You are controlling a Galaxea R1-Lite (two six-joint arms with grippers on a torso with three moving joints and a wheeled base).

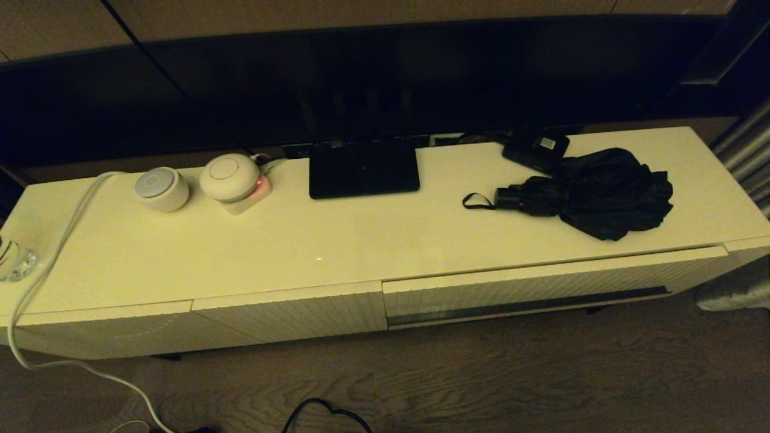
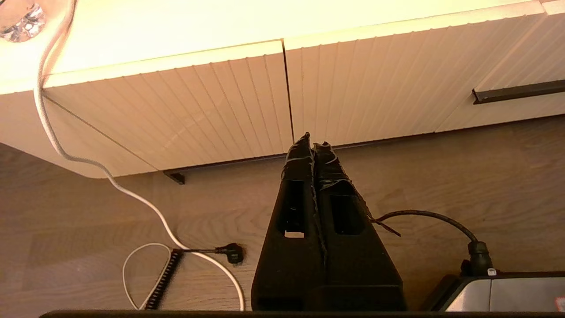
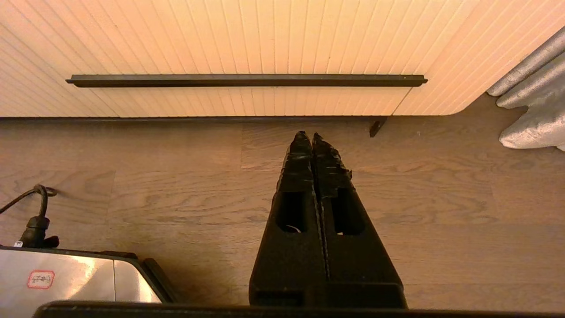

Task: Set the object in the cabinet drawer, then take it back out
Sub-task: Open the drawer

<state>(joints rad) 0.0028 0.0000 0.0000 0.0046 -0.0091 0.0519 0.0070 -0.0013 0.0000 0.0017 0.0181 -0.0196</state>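
Note:
The black folding umbrella point(image 1: 592, 191) lies on the right part of the cabinet top, its handle and wrist loop pointing left. The cabinet drawer point(image 1: 541, 287) sits closed below it, ribbed cream front with a dark strip point(image 3: 246, 80) along its lower edge; its left end shows in the left wrist view point(image 2: 507, 66). Neither arm appears in the head view. My left gripper point(image 2: 313, 140) hangs low over the floor before the shorter ribbed panels, shut and empty. My right gripper point(image 3: 308, 137) hangs low before the drawer front, shut and empty.
On the cabinet top stand a flat black stand base point(image 1: 363, 168), a small black box with a white label point(image 1: 536, 148), two round white devices point(image 1: 229, 175) and a glass point(image 1: 14, 260) at the left end. A white cable point(image 1: 45, 264) drops to the floor. Grey curtain point(image 3: 532, 106) hangs at right.

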